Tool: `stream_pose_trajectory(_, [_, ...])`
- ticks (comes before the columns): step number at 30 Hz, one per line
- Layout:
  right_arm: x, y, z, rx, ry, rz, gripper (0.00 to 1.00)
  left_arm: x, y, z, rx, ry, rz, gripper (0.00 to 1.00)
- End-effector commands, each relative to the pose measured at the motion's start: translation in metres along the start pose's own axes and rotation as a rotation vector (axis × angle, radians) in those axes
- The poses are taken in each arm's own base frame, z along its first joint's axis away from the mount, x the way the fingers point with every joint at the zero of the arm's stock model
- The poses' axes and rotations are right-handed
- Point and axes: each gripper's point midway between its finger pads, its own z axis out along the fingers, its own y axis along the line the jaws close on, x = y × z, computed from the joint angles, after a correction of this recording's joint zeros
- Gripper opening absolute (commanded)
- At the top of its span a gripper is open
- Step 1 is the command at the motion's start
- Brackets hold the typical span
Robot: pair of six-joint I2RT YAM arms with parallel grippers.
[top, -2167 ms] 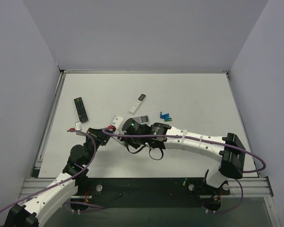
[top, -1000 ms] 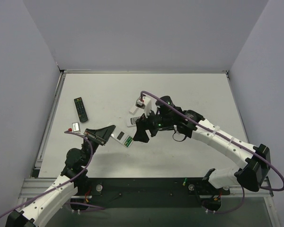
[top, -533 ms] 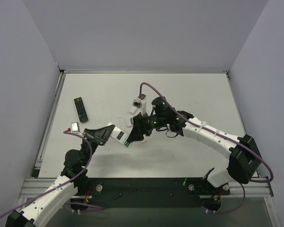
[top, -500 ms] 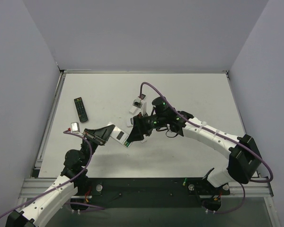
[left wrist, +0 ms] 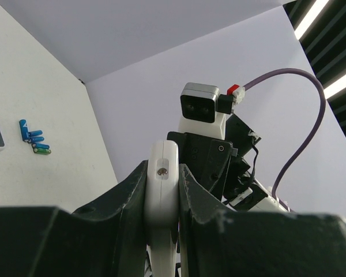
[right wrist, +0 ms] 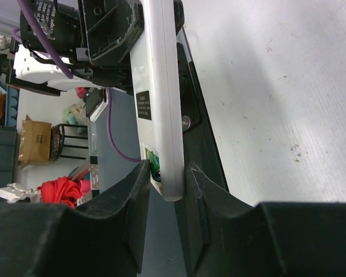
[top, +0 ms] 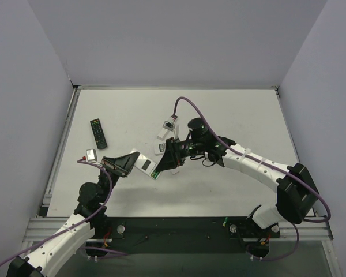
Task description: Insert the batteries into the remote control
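White smooth rectangular remote control (left wrist: 162, 193), clamped in black left end effector (left wrist: 163, 169)

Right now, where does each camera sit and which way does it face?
Top external: above and behind the bases, facing down at the table; left arm and right arm show.
Left wrist: looks along the left end effector at the right arm, batteries beyond.
Right wrist: looks along the right end effector at the left arm.
Shared: all three show the held remote control.
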Motion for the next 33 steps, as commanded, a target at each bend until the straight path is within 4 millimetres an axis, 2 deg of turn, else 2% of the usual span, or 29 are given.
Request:
stream_pose_trajectory(1, [-0.004,-0.003,0.004,-0.034,-0.012,0.003,0.21,0.011,0.035,-0.020,-0.020,0.021,-0.010,0.00])
stream_pose_trajectory(11, [0.004,-0.008,0.019,-0.047,0.021,0.074,0.05,0.011,0.024,-0.015,0.018,0.025,0.009,0.00])
stream_pose_trajectory(22, [0.001,-0.016,0.026,0.013,-0.019,0.077,0.00,0.010,0.015,-0.012,0.049,0.022,0.023,0.00])
stream_pose_trajectory(27, [-0.003,-0.009,0.023,-0.025,-0.047,0.036,0.00,0.011,0.017,-0.015,0.047,0.023,0.018,0.00])
stream_pose_trajectory(30, [-0.008,-0.001,0.019,-0.043,-0.065,-0.004,0.00,0.012,0.023,-0.018,0.031,0.028,0.005,0.24])
stream_pose_trajectory(31, [-0.009,-0.002,0.017,-0.041,-0.071,-0.008,0.00,0.014,0.031,-0.018,-0.003,0.036,0.005,0.37])
stream_pose_trajectory(33, [-0.015,0.003,0.014,-0.052,-0.094,-0.023,0.00,0.014,0.030,-0.018,-0.008,0.037,0.015,0.49])
